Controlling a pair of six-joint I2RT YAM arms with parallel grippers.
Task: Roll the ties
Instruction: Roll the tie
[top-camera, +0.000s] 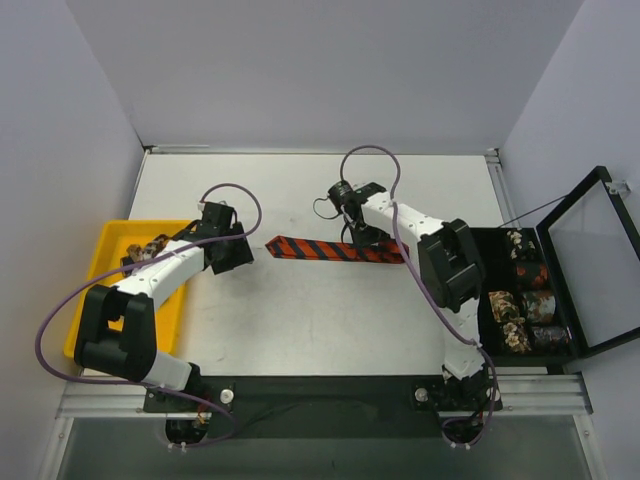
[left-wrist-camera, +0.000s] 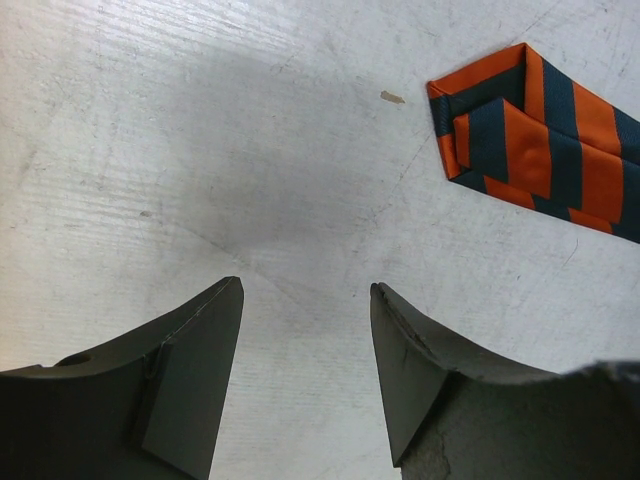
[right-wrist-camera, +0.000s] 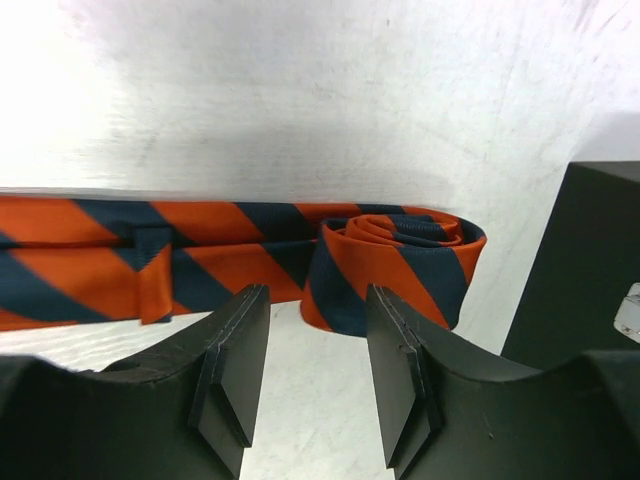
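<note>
- I am looking in from the near edge of the tabletop, where the two arms are bolted side by side.
- At the right edge stands a black case with its clear lid swung open. Rolled ties in brown, cream and black sit in rows inside it.
- At the left edge is a yellow bin. Patterned fabric in brown and cream lies toward its far end, partly hidden by the left arm.
- The left gripper hangs low over bare tabletop just off the bin's far right corner. Its fingers are spread with nothing between them.
- The striped tie, banded diagonally in orange and a dark colour, lies flat across the middle of the tabletop, running left to right between the two grippers. Its left end sits just beyond the left gripper, not touching it.
- The tie's right end is wound into a small coil; the rest lies unrolled.
- The right gripper stands over that coil with fingers parted and the gap empty. The coil lies just past the fingertips, and I cannot tell whether they touch it.
</note>
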